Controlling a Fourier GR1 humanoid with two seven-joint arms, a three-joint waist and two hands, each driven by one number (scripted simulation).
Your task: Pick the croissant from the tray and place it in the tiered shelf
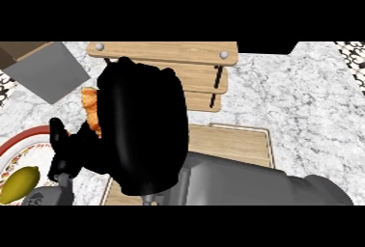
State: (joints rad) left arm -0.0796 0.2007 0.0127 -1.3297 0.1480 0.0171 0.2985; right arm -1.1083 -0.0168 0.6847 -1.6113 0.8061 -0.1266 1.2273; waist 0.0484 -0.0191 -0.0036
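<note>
Orange pastry shows at the left edge of the right hand [143,130], whose black fingers [146,72] curl round the croissant [90,108] and carry it above the marble surface [306,96], off the wooden tray [242,144] and just short of the tiered shelf [164,52]. To finish well, I judge the hand should travel up and rightward and lower the croissant onto a shelf board before the fingers uncurl. Left lie a red-rimmed plate [25,140] with a lemon [19,183] and a grey block [46,72]; the left hand [61,149], fingers unclear, crowds beside it.
</note>
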